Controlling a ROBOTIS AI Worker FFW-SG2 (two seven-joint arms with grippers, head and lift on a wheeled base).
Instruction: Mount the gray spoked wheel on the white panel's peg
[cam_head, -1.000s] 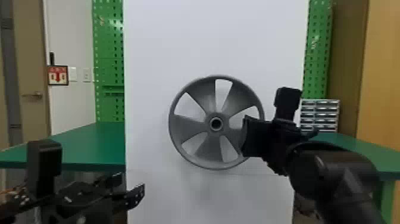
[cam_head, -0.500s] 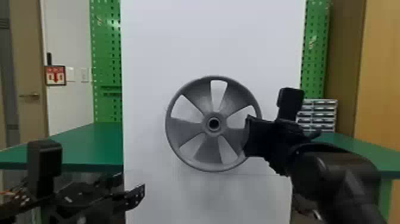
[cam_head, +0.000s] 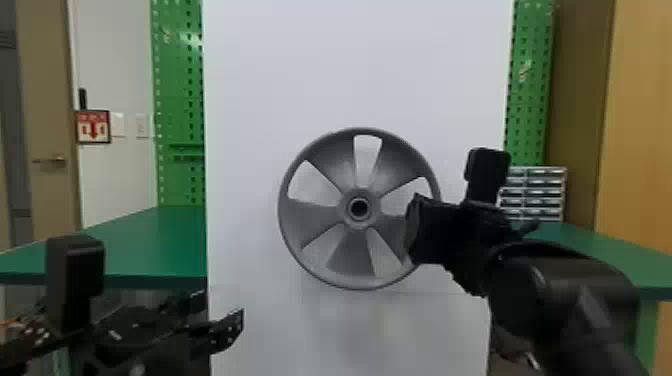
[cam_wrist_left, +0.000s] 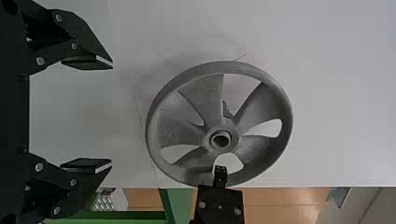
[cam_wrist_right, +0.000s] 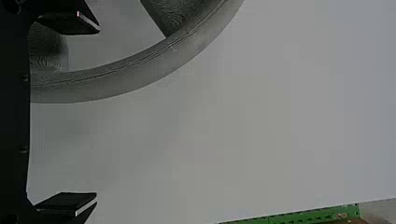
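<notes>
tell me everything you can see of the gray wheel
The gray wheel looks like matte plastic, finely lined, with a round rim, five broad spokes and a holed central hub. It is upright at the white panel, facing the robot; whether a peg fills the hub isn't clear. The right gripper, jaws apart, overlaps its right side in the head view; contact is unclear.

whl (cam_head: 350, 255): 1
spokes (cam_head: 310, 217): 5
pnl (cam_head: 300, 75): 1
L grip (cam_head: 223, 304) + R grip (cam_head: 411, 229): 2
pegbd strips (cam_head: 175, 110): 2
sign (cam_head: 93, 126): 1
drwr cab (cam_head: 535, 195): 1
</notes>
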